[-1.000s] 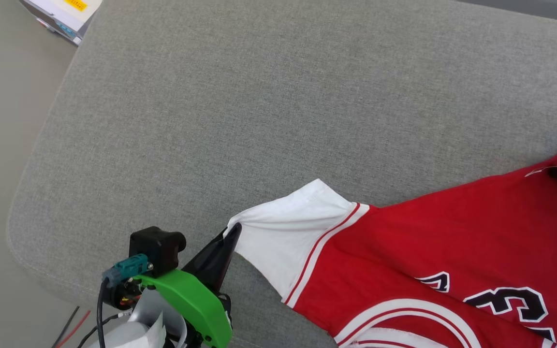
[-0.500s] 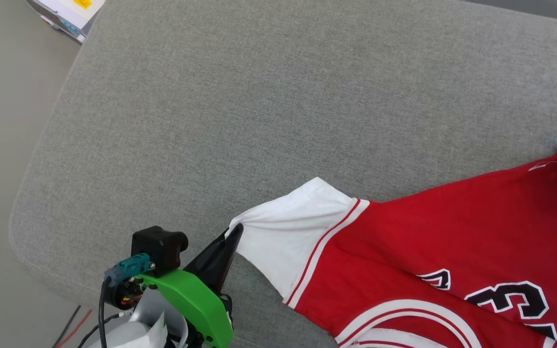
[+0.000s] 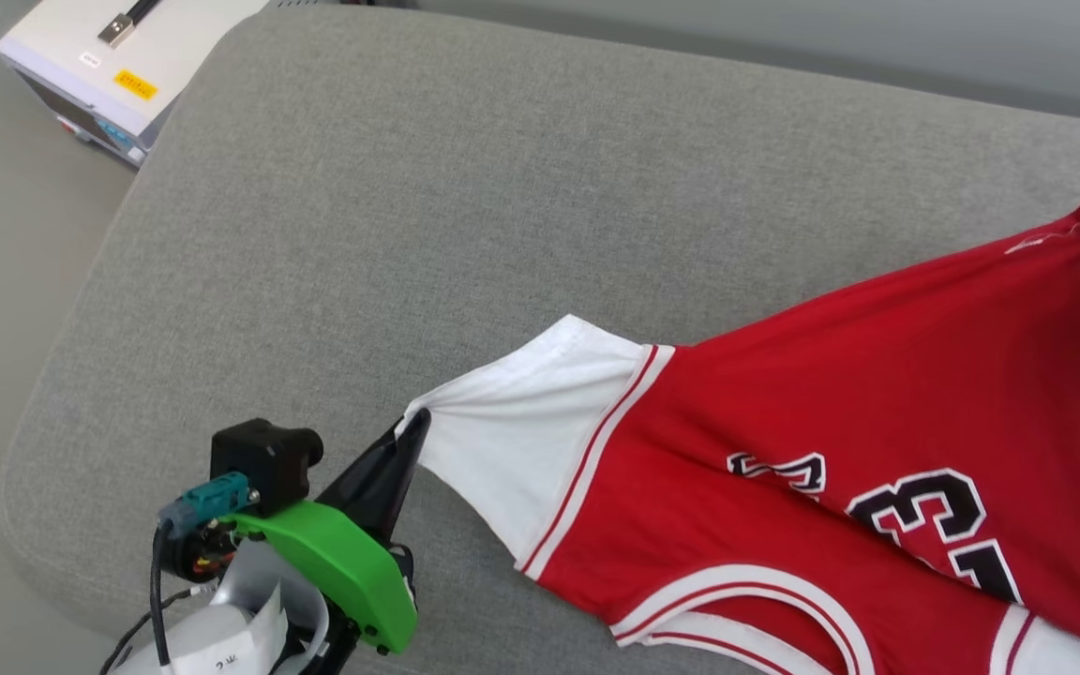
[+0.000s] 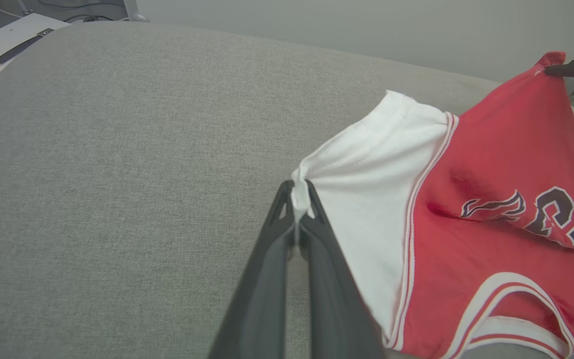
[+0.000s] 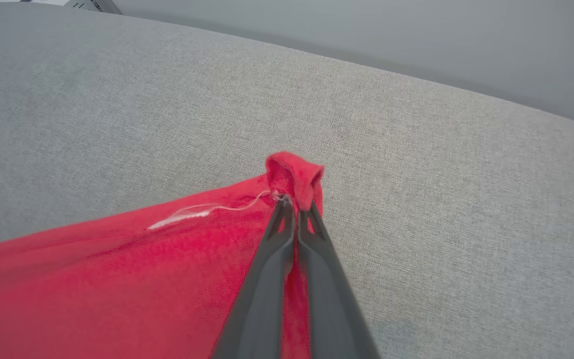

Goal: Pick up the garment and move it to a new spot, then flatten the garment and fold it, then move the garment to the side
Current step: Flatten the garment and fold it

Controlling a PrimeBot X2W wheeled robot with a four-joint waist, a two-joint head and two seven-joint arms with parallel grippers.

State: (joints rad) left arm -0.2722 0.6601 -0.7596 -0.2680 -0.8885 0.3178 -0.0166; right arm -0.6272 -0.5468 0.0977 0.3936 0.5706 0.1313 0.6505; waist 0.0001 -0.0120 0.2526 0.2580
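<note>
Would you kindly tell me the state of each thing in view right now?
Shirt: unfolded, front up, creased, stretched between both tools.
Left tool: shut on the edge of the white sleeve.
Right tool: shut on a bunched red corner of the shirt.
Cushion: flat, with the shirt partly on it.

Garment (image 3: 859,375), right: the red front bears a black, white-edged numeral "3" (image 3: 917,509), seen rotated. The adjoining digit (image 3: 985,574) is partly hidden, and the lettering (image 3: 777,472) beside it is illegible. White box (image 3: 71,66), far left: yellow label (image 3: 134,86), print too small to read.
</note>
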